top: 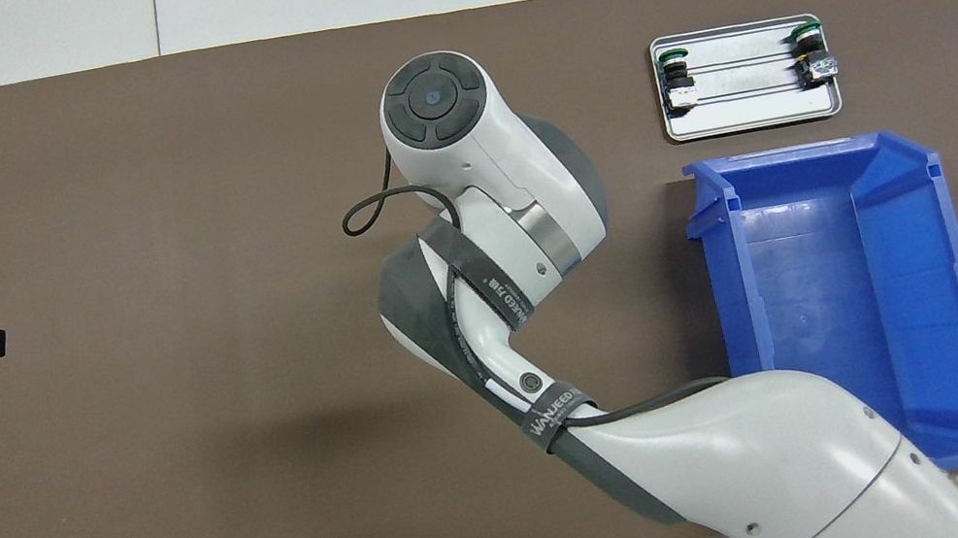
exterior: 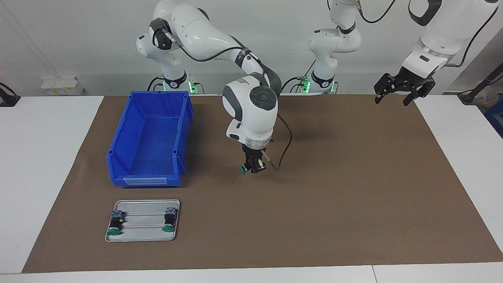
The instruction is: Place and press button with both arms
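While a brown mat (exterior: 314, 196) covers the white table (exterior: 39, 157) before a pale wall, the right gripper (exterior: 253, 167) clamps the button (exterior: 243, 169) above mid-mat; the left gripper (exterior: 397, 94) waits, jaws wide. Arm strap lettering is readable.

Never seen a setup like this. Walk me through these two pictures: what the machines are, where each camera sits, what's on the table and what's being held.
These are two white jointed robot arms at one table. One picture faces them from across the table; the other looks steeply down from above their own end.

On the brown mat lie a blue bin, which looks empty, and, farther from the robots, a metal tray with two green-capped push-buttons.

The right gripper hangs over the middle of the mat, shut on a third button. In the overhead picture its own arm hides it.

The left gripper waits, open, over the mat's edge at its own end of the table.
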Controlling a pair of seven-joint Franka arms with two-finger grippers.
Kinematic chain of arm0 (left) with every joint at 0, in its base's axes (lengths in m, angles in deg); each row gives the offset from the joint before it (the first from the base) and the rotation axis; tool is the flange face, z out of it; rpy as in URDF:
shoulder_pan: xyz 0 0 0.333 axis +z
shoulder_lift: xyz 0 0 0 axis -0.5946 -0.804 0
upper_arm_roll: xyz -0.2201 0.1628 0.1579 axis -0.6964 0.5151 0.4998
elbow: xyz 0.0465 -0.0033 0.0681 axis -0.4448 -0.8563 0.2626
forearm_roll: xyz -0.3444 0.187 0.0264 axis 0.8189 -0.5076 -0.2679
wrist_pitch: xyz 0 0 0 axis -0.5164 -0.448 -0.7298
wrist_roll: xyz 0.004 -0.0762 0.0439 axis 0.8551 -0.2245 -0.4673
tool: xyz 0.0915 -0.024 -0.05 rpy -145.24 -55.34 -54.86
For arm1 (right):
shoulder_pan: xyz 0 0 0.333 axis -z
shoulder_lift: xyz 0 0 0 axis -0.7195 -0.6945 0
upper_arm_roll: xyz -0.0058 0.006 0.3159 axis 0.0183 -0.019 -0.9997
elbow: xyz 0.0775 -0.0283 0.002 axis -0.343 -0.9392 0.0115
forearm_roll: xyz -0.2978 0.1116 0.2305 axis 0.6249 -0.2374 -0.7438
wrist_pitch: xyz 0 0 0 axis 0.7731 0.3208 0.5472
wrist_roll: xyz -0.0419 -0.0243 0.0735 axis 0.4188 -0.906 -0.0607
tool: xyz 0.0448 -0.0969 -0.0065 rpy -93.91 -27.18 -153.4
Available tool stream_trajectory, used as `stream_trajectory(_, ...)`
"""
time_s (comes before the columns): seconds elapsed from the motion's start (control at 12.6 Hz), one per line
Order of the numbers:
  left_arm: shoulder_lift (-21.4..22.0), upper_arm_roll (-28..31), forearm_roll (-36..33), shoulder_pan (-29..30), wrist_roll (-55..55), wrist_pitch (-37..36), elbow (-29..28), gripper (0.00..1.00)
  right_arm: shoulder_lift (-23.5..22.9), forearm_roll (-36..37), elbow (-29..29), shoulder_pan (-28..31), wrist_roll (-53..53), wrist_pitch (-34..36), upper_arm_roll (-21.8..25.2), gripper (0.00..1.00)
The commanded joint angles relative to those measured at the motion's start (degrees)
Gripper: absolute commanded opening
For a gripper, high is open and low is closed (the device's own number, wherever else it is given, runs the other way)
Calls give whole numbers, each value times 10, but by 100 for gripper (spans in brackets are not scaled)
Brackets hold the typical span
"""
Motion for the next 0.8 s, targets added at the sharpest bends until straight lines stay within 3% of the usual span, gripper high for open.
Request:
stream_trajectory(0.0,16,-4,-11,4,0,8,-19,100,-37,4,31,-10,94,-8,-2,0)
stream_trajectory(0.56,16,-4,-11,4,0,8,-19,100,-39,-34,11,-10,199,-67,-3,0)
stream_trajectory(0.72,16,-4,-11,4,-1,8,-19,100,-42,-32,-20,-13,213,-85,-2,0)
